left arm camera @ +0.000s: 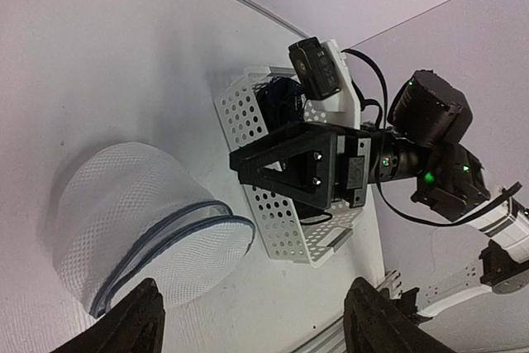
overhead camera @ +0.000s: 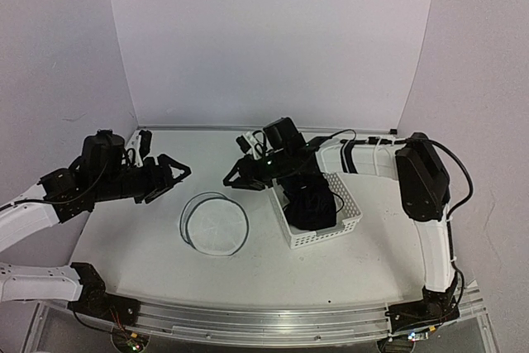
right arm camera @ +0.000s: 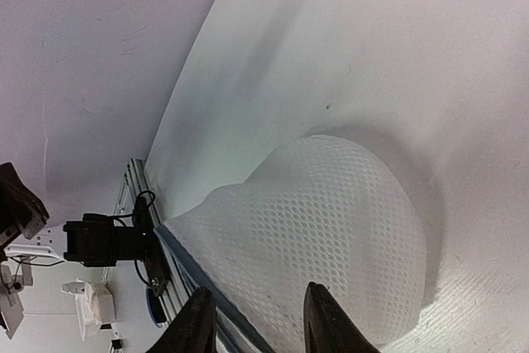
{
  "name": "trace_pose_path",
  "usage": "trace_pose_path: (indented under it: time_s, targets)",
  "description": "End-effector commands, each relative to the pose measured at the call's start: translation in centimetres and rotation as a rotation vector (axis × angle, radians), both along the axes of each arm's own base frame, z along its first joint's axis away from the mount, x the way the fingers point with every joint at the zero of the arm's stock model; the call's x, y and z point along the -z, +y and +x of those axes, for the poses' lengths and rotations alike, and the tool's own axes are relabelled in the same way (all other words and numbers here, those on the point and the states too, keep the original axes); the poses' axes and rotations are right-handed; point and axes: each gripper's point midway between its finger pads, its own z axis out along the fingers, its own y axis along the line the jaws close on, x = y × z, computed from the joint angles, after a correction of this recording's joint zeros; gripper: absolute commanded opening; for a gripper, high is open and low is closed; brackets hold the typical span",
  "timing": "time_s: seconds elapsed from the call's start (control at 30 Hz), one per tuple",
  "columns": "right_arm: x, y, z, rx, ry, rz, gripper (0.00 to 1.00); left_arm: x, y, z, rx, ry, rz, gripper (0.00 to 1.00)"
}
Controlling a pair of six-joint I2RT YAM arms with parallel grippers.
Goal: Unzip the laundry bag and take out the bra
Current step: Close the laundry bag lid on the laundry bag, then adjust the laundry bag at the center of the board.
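White worktop (overhead camera: pixel 124 241) carries your perforated plastic basket (overhead camera: pixel 351 219) right of centre, with the black bra (overhead camera: pixel 312 208) heaped inside. Just left of it lies the mesh laundry bag (overhead camera: pixel 215 226), round face up. Your left tool (overhead camera: pixel 182 179) and right tool (overhead camera: pixel 233 183) hover near the bag, fingers apart and empty.

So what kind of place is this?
Probably a robot lab bench, not a home: plain white backdrop around the table, left arm and right arm bolted to a metal rail, laundry bag and basket laid out.
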Motion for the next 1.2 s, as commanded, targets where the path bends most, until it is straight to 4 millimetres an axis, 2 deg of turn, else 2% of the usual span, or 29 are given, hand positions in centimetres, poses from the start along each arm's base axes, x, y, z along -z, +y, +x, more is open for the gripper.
trace_pose_path:
  time_s: [0.0, 0.2, 0.33, 0.4, 0.47, 0.57, 0.67, 0.8, 0.87, 0.93, 1.17]
  targets:
    - [-6.1, -1.4, -0.3, 0.001, -0.168, 0.059, 0.39, -1.9, -1.4, 1.3, 0.042, -0.064, 0.014, 0.74]
    - [-9.0, -2.7, -4.2, -0.107, -0.296, 0.102, 0.40, 0.7, -2.1, 2.2, 0.063, -0.028, 0.096, 0.72]
    - [-9.0, -2.3, -7.5, -0.183, -0.353, 0.110, 0.39, 1.2, -1.7, 3.6, 0.031, -0.053, 0.186, 0.67]
    - [-8.6, -2.0, -8.6, -0.193, -0.367, 0.113, 0.37, 1.6, -0.8, 4.8, -0.002, -0.046, 0.237, 0.59]
    - [-7.5, -1.5, -9.2, -0.190, -0.369, 0.102, 0.33, 1.9, -0.3, 5.9, -0.009, -0.036, 0.246, 0.47]
    - [-6.7, -0.4, -9.1, -0.163, -0.399, 0.104, 0.24, 2.4, 0.3, 7.5, -0.023, -0.038, 0.286, 0.32]
    - [-5.7, 0.4, -8.6, -0.127, -0.432, 0.080, 0.16, 3.0, -0.3, 8.6, 0.005, -0.041, 0.313, 0.24]
    - [-4.6, 1.1, -8.1, -0.099, -0.435, 0.074, 0.07, 5.1, -1.1, 10.1, 0.059, 0.002, 0.318, 0.06]
    - [-3.8, 1.4, -8.0, -0.083, -0.443, 0.056, 0.03, 6.0, -1.7, 10.8, 0.089, 0.012, 0.314, 0.00]
    - [-3.0, 1.6, -7.7, -0.058, -0.450, 0.037, 0.00, 7.2, -2.0, 11.5, 0.105, 0.029, 0.316, 0.00]
    - [-1.2, 2.1, -7.0, 0.002, -0.452, 0.032, 0.00, 10.8, -2.7, 13.6, 0.152, 0.090, 0.313, 0.00]
